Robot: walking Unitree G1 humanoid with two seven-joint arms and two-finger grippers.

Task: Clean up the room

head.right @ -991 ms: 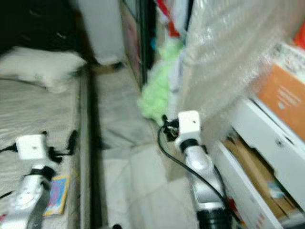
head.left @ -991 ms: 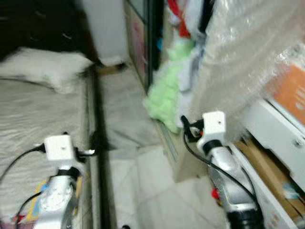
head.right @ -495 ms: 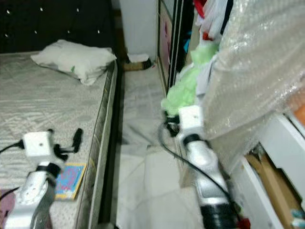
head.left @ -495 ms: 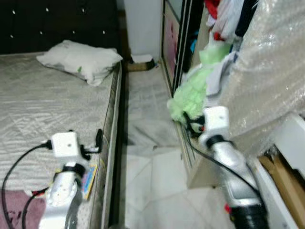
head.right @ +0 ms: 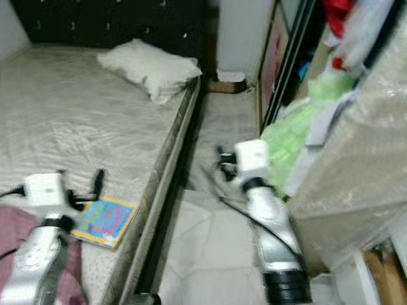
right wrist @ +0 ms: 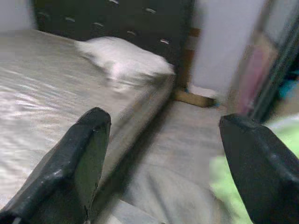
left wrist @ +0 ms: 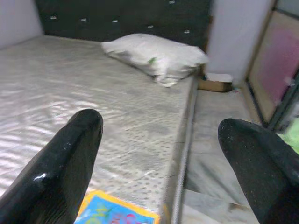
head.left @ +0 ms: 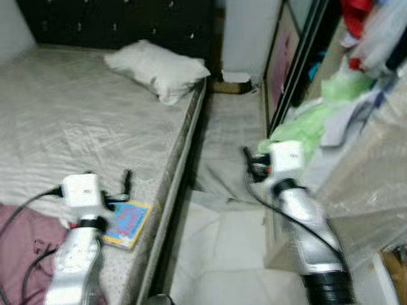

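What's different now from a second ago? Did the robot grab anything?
Only the view swung left: more of the bed shows, and the pillow sits nearer the middle. That is the camera turning, not things moving. Nothing was grabbed. The left claw and right claw stay open and empty, and the colourful book still lies on the bed.

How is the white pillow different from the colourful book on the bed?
The pillow is plain white and puffy; the book is flat and brightly coloured, mostly blue with a yellow edge. The pillow lies up by the dark headboard, while the book lies nearer the robot, close to the left gripper. The pillow looks much bigger than the book. Both rest on the bed, close to its floor-side edge.
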